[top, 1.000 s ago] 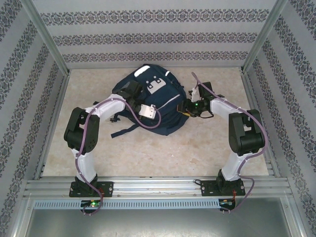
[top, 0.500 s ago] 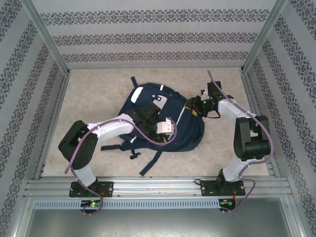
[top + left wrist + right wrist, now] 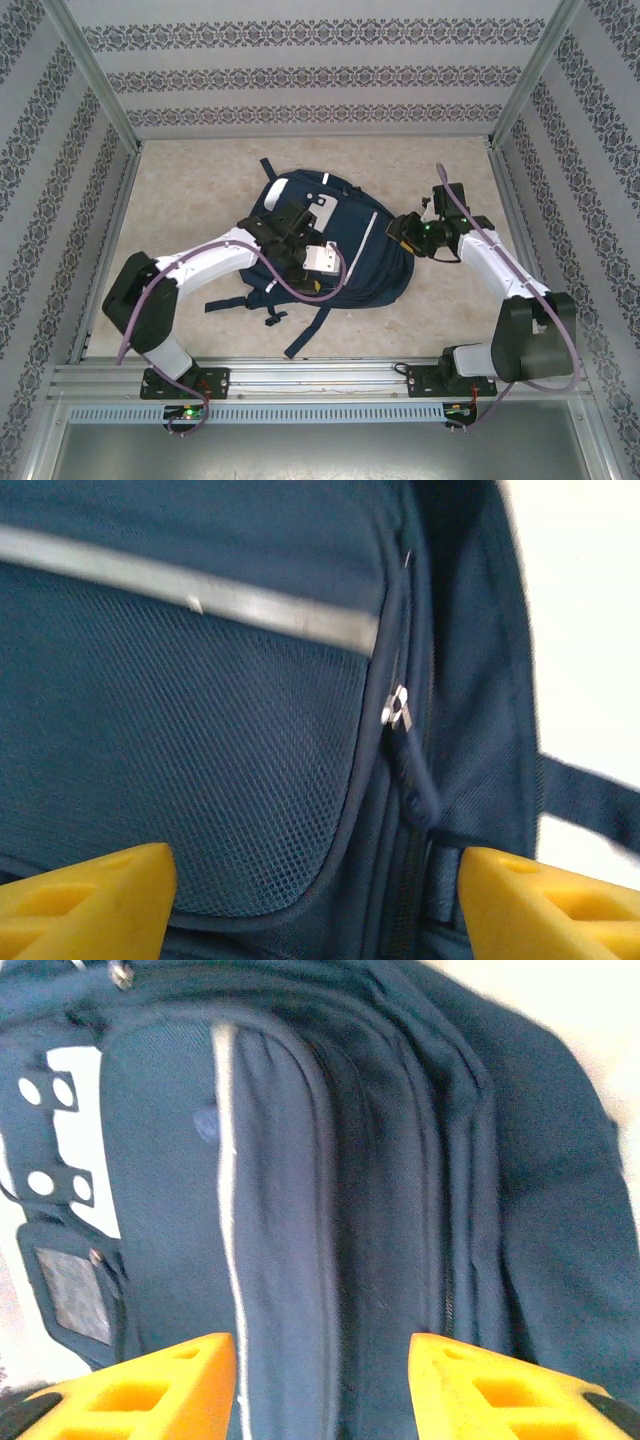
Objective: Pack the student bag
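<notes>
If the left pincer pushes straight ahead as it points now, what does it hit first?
Likely the student bag: the left pincer aims at its mesh pocket edge, beside the zipper pull. Depth is unclear.

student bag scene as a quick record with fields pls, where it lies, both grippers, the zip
student bag: lying flat on the table, front pockets up
straps: loose, trailing toward the arm bases
left gripper: open, over the mesh front pocket, holding nothing
right gripper: at the bag's right side, jaws partly apart astride a panel; grip unclear
zip pull: at the mesh pocket's edge, untouched
</notes>
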